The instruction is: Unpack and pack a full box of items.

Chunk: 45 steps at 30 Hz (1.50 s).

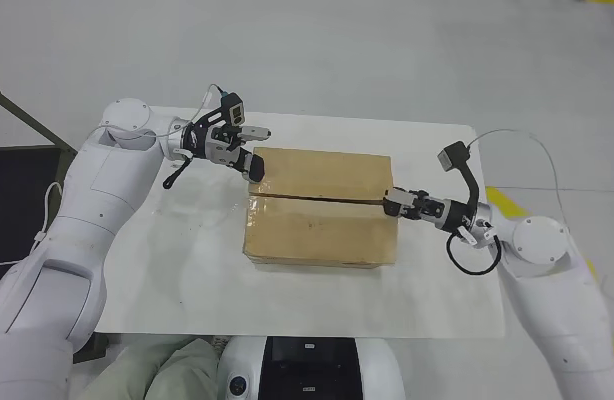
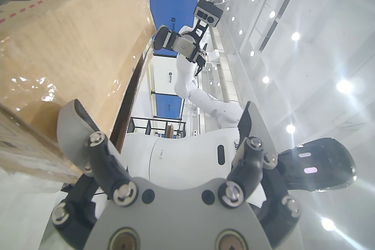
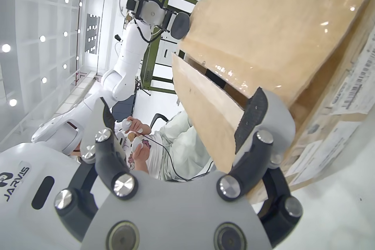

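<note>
A brown cardboard box [image 1: 322, 205] lies mid-table, its two top flaps meeting along a dark lengthwise seam [image 1: 322, 197]. In the right wrist view the nearer flap [image 3: 202, 107] stands slightly raised, with a gap beside it. My left gripper [image 1: 255, 150] is at the box's far left corner, open. One of its fingers [image 2: 77, 119] rests against the box end [image 2: 67, 37]. At the right end of the seam my right gripper [image 1: 392, 203] is open, with one of its fingers [image 3: 253, 113] against the flap edge. Each wrist view shows the other gripper beyond the box [image 2: 159, 40] [image 3: 178, 25].
The white table [image 1: 177, 270] has free room in front of and to the left of the box. Shipping labels [image 3: 345, 104] cover the box's right end wall. A dark green frame [image 3: 152, 69] stands off the table's left side.
</note>
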Tool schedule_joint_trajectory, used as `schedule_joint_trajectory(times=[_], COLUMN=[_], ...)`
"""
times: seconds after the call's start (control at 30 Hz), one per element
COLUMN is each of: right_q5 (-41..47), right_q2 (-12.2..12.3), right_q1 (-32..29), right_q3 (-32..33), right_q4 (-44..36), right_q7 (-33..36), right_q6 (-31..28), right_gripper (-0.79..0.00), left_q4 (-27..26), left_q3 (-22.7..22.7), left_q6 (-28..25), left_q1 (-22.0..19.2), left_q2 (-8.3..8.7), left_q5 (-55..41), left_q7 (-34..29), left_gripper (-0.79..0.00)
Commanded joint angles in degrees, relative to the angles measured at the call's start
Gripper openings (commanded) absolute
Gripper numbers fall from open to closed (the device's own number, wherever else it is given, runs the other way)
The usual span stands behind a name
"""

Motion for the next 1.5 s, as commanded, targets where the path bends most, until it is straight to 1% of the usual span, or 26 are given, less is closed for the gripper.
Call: schedule_joint_trajectory(times=[0.0,0.13,0.47,0.53,0.6,0.77,0.9,1.03,1.3,1.47], right_q5=[-0.09,0.39,0.82,0.95,1.1,1.81,2.33,2.57,2.23,1.9], right_q2=[-0.04,-0.14,-0.22,-0.22,-0.21,-0.11,-0.02,0.01,-0.1,-0.2], right_q1=[0.94,2.11,3.75,3.91,4.01,4.0,4.23,5.06,7.11,8.08], right_q3=[-0.46,-1.25,-2.19,-2.29,-2.33,-2.02,-1.86,-2.17,-3.91,-4.67], right_q4=[0.92,2.56,5.14,5.3,5.31,5.09,5.21,5.67,6.91,7.9], right_q7=[0.36,0.96,1.93,2.1,2.29,2.85,3.22,4.02,5.87,5.62], right_q6=[1.42,3.4,4.91,5.1,5.11,5.76,7.92,10.16,12.59,13.1], right_gripper=[0.0,0.0,0.0,0.0,0.0,0.0,0.0,0.0,0.0,0.0], left_q4=[0.0,0.0,0.0,-1.64,-3.16,-8.11,-12.04,-15.08,-17.41,-18.72], left_q3=[0.0,0.0,0.0,-0.56,-1.76,-7.23,-10.75,-14.26,-21.68,-24.36], left_q6=[0.0,0.0,0.0,-0.35,-0.61,-1.37,-1.45,-0.99,-0.05,1.3], left_q1=[0.0,0.0,0.0,0.83,1.57,4.98,8.13,11.17,16.98,19.9], left_q2=[0.0,0.0,0.0,0.11,0.51,2.36,3.56,4.69,6.78,7.52], left_q5=[0.0,0.0,0.0,-0.23,-0.69,-2.16,-1.94,-0.75,-0.41,-0.19], left_q7=[0.0,0.0,0.0,1.51,1.4,1.68,3.46,6.68,8.86,10.08], left_gripper=[0.0,0.0,0.0,0.0,0.0,0.0,0.0,0.0,0.0,0.0])
